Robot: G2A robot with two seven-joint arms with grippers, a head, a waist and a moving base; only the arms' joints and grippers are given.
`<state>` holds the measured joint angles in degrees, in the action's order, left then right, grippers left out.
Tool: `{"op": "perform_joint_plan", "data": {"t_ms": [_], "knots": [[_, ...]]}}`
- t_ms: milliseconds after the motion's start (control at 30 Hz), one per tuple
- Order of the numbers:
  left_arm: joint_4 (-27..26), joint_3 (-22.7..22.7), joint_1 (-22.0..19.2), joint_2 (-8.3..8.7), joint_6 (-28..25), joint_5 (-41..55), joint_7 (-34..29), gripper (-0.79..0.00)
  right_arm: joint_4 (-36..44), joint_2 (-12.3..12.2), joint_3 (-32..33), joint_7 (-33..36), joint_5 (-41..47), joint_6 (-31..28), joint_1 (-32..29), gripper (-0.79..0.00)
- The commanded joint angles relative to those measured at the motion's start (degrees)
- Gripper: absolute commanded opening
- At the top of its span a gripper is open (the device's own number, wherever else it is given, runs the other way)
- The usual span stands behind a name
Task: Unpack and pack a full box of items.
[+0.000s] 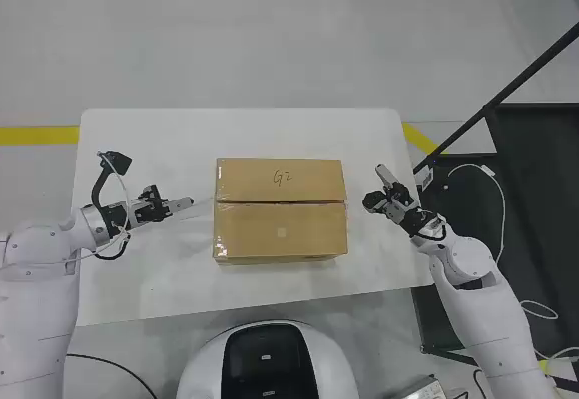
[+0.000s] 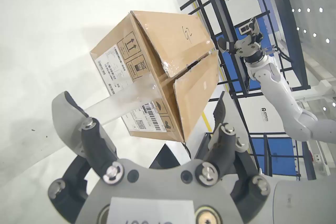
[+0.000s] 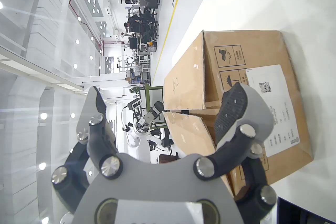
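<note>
A closed brown cardboard box (image 1: 280, 229) sits in the middle of the white table (image 1: 150, 140); its two top flaps meet at a seam running left to right. My left gripper (image 1: 177, 204) is a short way off the box's left end, open. In the left wrist view a strip of clear tape (image 2: 123, 107) runs from the box (image 2: 168, 33) to one finger (image 2: 69, 108) of the left gripper (image 2: 143, 104). My right gripper (image 1: 387, 190) is just off the box's right end, open and empty. The right wrist view shows the right gripper (image 3: 165, 101) facing the labelled end of the box (image 3: 183, 83).
A black metal rack (image 1: 539, 199) with white cables stands close to the table's right edge, beside my right arm. Bare table surface lies behind the box and to its left. A yellow floor line (image 1: 20, 135) runs past the table.
</note>
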<state>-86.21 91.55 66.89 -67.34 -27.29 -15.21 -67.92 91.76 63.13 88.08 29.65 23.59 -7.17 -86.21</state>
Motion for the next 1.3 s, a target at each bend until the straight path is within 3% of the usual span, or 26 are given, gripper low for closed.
{"op": "perform_joint_plan", "data": {"t_ms": [0,100,233,667,800,967,1100,1267], "knots": [[1.59,-0.56,-1.1,0.32,-2.03,2.33,-2.82,0.0,0.0,0.0,0.0,0.0,0.0,0.0,0.0,0.0],[3.58,-0.83,-2.39,0.69,-3.45,7.45,-5.62,0.0,0.0,0.0,0.0,0.0,0.0,0.0,0.0,0.0],[5.16,-2.37,-3.33,1.41,-4.35,9.78,-4.71,0.0,0.0,0.0,0.0,0.0,0.0,0.0,0.0,0.0],[5.64,-2.48,-3.46,1.5,-4.62,9.98,-4.45,0.0,0.0,0.0,0.0,0.0,0.0,0.0,0.0,0.0],[5.64,-2.48,-3.46,1.5,-4.62,9.98,-4.45,0.0,-0.89,-0.26,0.07,2.03,-3.7,-1.04,0.8,0.0],[5.64,-2.48,-3.46,1.5,-4.62,9.98,-4.45,0.0,-4.93,-1.03,1.01,15.95,-2.89,-4.37,3.09,0.0],[5.64,-2.48,-3.46,1.5,-4.62,9.98,-4.45,0.0,-8.69,-1.91,1.61,30.59,-0.99,-3.66,6.06,0.0],[5.64,-2.48,-3.46,1.5,-4.62,9.98,-4.45,0.0,-12.81,-2.64,1.38,42.09,0.32,-2.92,10.11,0.0]]}}
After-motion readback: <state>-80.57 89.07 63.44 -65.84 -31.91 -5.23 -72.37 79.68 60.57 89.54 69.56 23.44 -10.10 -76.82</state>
